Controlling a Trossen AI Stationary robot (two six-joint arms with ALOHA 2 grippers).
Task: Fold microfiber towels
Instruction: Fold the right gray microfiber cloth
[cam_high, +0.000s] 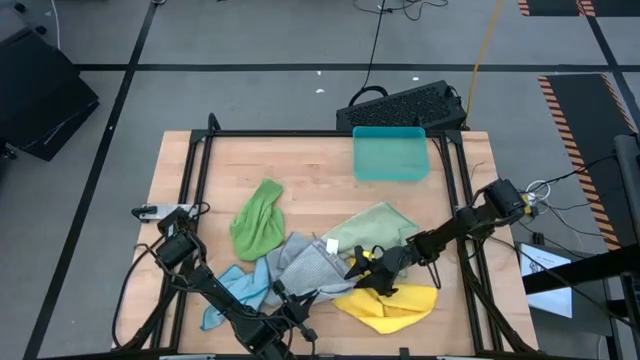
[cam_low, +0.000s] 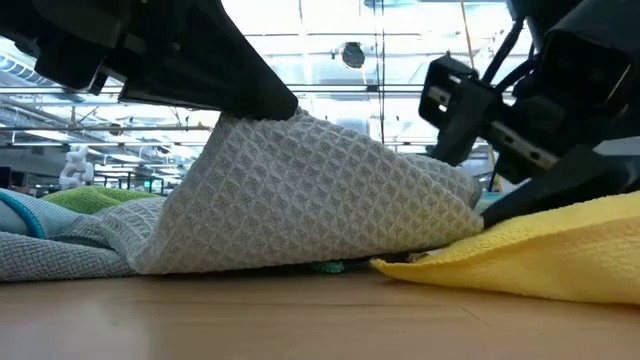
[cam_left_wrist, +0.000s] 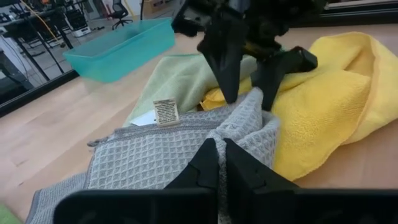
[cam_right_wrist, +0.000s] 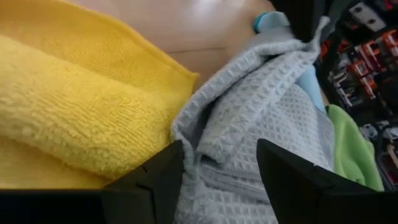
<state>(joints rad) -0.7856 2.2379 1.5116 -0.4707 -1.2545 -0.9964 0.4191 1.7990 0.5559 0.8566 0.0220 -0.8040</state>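
Note:
A grey waffle-weave towel (cam_high: 303, 265) lies near the table's front middle, with one part pulled up into a peak (cam_low: 300, 170). My left gripper (cam_left_wrist: 221, 149) is shut on that peak. My right gripper (cam_left_wrist: 249, 93) is open, and its fingers (cam_right_wrist: 161, 174) stand on either side of the same raised grey cloth. A yellow towel (cam_high: 392, 305) lies bunched to the right of the grey one. A pale green towel (cam_high: 370, 228) lies behind it. A bright green towel (cam_high: 258, 220) and a light blue towel (cam_high: 235, 288) lie to the left. My left gripper pinches a raised ridge of the grey towel (cam_left_wrist: 239, 127) between its two fingers, coming from the near left and slanting a little down. The cloth rises like a tent to the fingers (cam_low: 262, 105), and its lower part rests on the table and the other towels. Whether my right gripper touches the grey cloth (cam_right_wrist: 217, 143) between its open fingers, I cannot tell.
A teal plastic tray (cam_high: 390, 152) stands at the far right of the table. A white label (cam_left_wrist: 165, 112) sticks up from the grey towel. Bare wood shows at the far left (cam_high: 260, 155) and along the near edge (cam_low: 300, 320).

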